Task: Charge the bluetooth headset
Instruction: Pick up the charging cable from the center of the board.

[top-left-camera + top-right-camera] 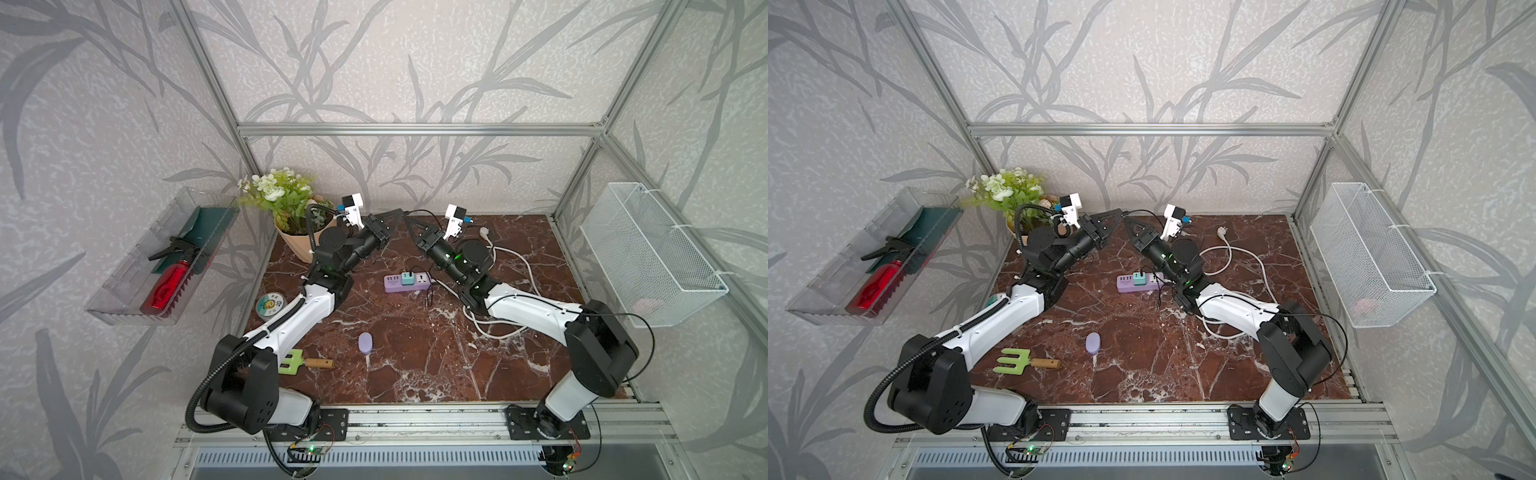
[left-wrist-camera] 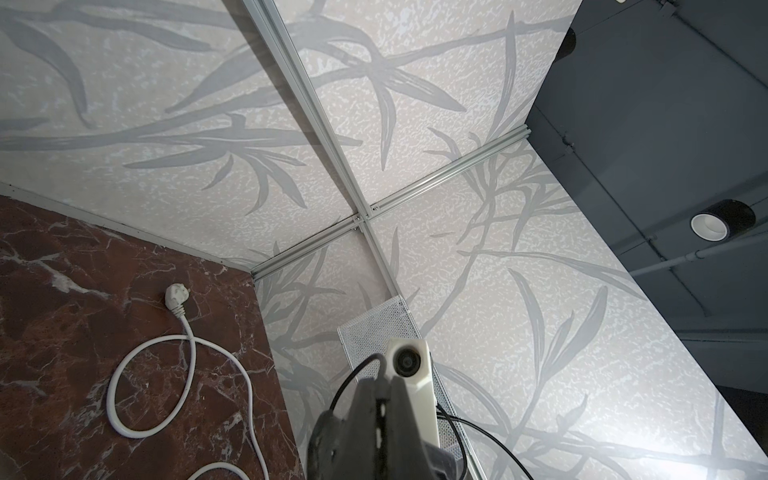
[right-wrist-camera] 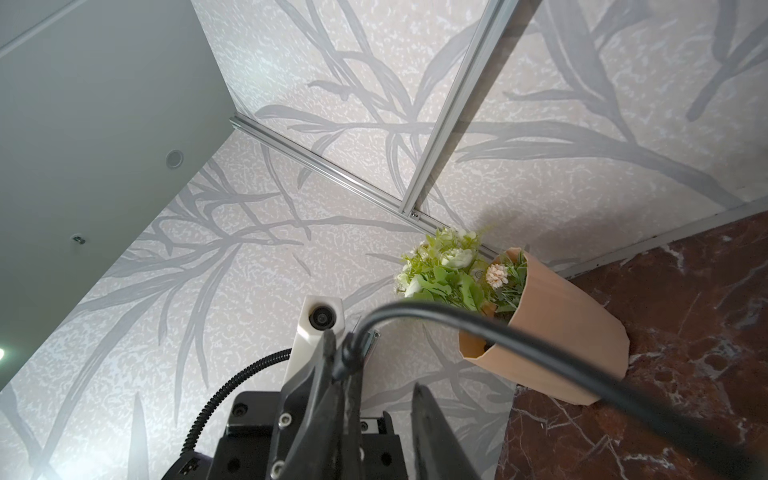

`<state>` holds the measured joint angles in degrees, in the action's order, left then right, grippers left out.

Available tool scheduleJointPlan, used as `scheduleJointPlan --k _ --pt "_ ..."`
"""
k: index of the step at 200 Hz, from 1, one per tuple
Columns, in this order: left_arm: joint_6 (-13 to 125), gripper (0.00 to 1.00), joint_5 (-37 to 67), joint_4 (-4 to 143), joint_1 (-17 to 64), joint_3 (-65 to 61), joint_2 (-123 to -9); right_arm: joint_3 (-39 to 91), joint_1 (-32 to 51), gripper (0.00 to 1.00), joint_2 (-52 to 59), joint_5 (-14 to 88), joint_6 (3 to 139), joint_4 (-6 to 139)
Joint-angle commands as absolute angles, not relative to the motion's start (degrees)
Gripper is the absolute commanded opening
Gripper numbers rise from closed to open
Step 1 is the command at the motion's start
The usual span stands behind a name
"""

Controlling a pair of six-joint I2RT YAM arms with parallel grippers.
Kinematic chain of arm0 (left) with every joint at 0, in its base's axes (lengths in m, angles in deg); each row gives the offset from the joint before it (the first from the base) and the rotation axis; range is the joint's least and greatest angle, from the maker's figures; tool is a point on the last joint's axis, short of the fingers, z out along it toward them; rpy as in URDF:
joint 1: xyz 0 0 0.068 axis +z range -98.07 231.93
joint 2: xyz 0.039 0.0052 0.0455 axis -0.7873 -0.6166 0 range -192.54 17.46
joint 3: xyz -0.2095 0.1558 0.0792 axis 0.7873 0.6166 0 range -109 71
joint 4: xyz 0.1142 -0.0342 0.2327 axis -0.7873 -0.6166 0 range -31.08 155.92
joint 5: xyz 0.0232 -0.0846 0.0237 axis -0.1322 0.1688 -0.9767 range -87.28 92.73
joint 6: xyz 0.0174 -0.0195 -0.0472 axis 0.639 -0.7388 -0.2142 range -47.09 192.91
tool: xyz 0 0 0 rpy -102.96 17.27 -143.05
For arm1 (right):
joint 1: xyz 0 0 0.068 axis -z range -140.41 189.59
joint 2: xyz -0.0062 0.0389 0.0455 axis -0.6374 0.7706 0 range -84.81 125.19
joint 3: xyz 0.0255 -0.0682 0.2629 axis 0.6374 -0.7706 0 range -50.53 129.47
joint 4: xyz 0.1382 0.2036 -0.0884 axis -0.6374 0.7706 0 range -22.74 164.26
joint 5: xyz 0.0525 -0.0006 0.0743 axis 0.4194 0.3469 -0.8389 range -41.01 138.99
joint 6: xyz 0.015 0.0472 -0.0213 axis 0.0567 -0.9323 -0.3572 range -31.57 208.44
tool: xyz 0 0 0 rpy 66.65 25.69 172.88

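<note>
1. Find the bluetooth headset (image 1: 365, 343). It is the little pale purple pebble lying flat on the desk (image 1: 436, 374), near the front and near the green garden fork (image 1: 291, 361). Nothing touches it.
2. Both your hands are up in the air at the back of the desk, tip to tip. They are well apart from the headset.
3. Your left hand (image 1: 400, 213) is clenched. It looks to pinch the thin black cable (image 3: 519, 340) close to its little metal plug.
4. Your right hand (image 1: 411, 223) has its fingers apart, with a gap between them. It grips nothing that I can see. The cable runs past one finger.
5. The cable's other end seems to go down to the teal adapter (image 1: 407, 277) in the purple power strip (image 1: 392, 284) in the middle of the desk.
6. I think the headset is light and hard. It is smooth and round, so it may slip or scoot away when you press on it.
7. I would grab it across its two long sides, in the middle and low down. Squeeze gently but firmly.
8. You cannot see the charging hole from here. Leave both ends free when you grab.
9. The cable is soft and bendy. Hold it close to the plug so the plug does not wobble.
</note>
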<state>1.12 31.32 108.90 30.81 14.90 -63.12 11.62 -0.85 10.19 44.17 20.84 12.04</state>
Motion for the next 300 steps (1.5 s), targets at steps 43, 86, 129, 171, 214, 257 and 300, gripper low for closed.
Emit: scheduleJointPlan --k 43,86,129,171,214,257,300 --pt "-0.2 0.0 32.52 110.57 30.31 15.06 -62.14 15.4 -0.53 0.26 12.51 44.96 21.29 8.06" --pt "-0.32 0.0 32.34 110.79 30.31 15.39 -62.21 16.8 -0.36 0.18 12.66 44.86 20.54 6.26" --pt "-0.04 0.0 32.26 110.63 30.31 15.63 -62.12 17.01 -0.06 0.21 12.66 44.49 20.44 6.25" --pt "-0.13 0.0 32.0 110.55 30.35 15.74 -62.17 17.23 0.04 0.08 12.66 43.49 20.14 6.63" --pt "-0.39 0.0 31.39 110.3 30.31 15.7 -62.15 16.83 0.04 0.0 12.31 42.75 19.64 6.43" --pt "4.0 0.98 35.04 96.83 33.31 12.4 -58.88 12.3 1.5 0.0 10.03 42.57 18.68 5.94" --pt "27.71 0.93 31.69 48.93 37.34 3.69 -48.32 1.84 5.77 0.0 2.8 41.5 20.65 10.42"
